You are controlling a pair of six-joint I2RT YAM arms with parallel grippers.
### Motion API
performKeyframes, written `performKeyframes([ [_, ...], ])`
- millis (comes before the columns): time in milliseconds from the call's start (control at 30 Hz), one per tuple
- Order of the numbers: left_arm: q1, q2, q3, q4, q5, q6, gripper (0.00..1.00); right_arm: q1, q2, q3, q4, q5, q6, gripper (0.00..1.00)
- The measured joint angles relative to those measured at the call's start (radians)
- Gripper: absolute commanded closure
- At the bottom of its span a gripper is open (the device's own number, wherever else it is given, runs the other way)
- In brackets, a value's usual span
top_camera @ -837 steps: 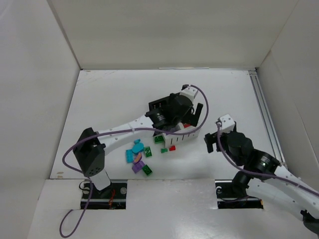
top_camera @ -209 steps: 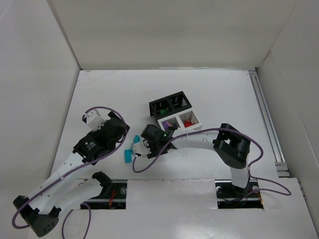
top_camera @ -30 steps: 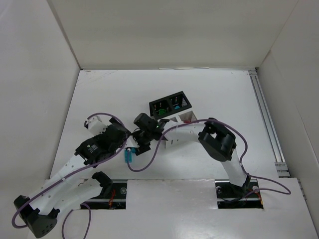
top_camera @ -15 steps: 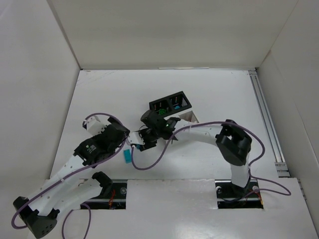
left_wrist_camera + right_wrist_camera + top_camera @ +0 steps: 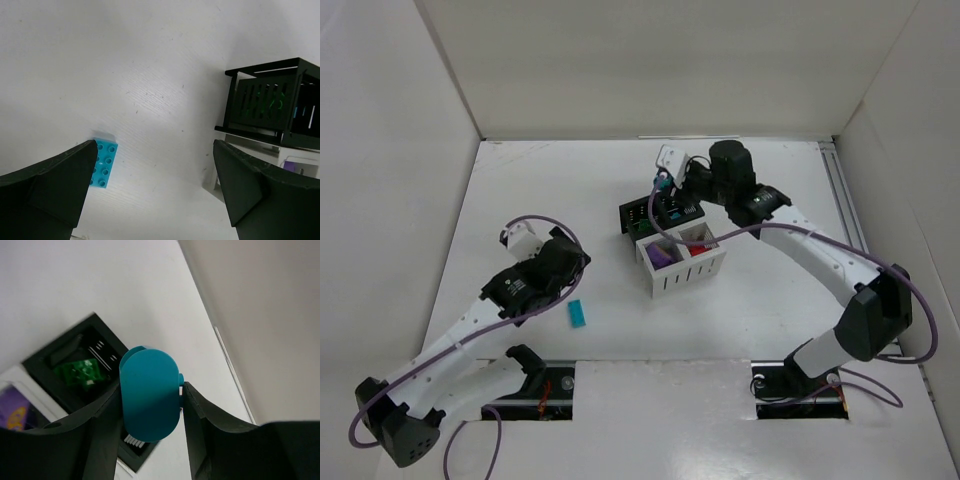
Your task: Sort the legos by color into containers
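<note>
Over the black bin (image 5: 65,337), right gripper (image 5: 151,390) squeezes 1 teal lego (image 5: 149,405). Next it should open over the cell beside the green lego (image 5: 80,372), probably the teal cell. Left gripper (image 5: 154,145) hangs wide open near 1 teal brick (image 5: 102,162) on the table (image 5: 150,60).

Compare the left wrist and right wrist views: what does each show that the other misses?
Only the left wrist: a flat teal brick lying loose on the table, by the open left gripper. Only the right wrist: a rounded teal piece pinched in the right gripper over the black bin. Both: the black bin with green bricks inside and part of the white bin holding something purple.
</note>
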State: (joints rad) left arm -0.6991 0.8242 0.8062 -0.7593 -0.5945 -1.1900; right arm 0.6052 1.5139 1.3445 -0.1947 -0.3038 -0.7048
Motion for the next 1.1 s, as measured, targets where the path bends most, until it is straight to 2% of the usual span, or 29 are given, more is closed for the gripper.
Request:
performKeyframes([
  [233,0.000,0.069,-0.034,0.061,0.049,0.023,0.00,-0.068,0.061,-0.011,-0.006,0.109,0.065,0.71],
  [300,0.000,0.073,-0.066,0.081,0.075,0.026,0.00,-0.068,0.096,-0.011,-0.011,0.142,0.082,0.66],
  [433,0.001,0.079,-0.130,0.103,0.130,0.017,0.00,-0.066,0.135,-0.011,-0.030,0.197,0.108,0.52],
  [500,0.001,0.081,-0.161,0.108,0.158,0.005,0.00,-0.065,0.138,-0.011,-0.034,0.220,0.118,0.40],
  [533,0.001,0.084,-0.175,0.110,0.171,-0.001,0.00,-0.063,0.138,-0.011,-0.032,0.232,0.123,0.31],
  [633,0.001,0.092,-0.208,0.122,0.204,-0.013,0.00,-0.053,0.138,-0.011,-0.033,0.259,0.130,0.20],
  [833,0.001,0.131,-0.248,0.166,0.253,-0.023,0.01,-0.040,0.127,-0.015,-0.037,0.287,0.135,0.14],
  [1000,0.001,0.181,-0.258,0.188,0.270,-0.022,0.11,-0.035,0.043,-0.068,-0.045,0.304,0.143,0.13],
  [1100,0.001,0.208,-0.259,0.197,0.275,-0.024,0.13,-0.034,-0.033,-0.116,-0.046,0.310,0.149,0.12],
])
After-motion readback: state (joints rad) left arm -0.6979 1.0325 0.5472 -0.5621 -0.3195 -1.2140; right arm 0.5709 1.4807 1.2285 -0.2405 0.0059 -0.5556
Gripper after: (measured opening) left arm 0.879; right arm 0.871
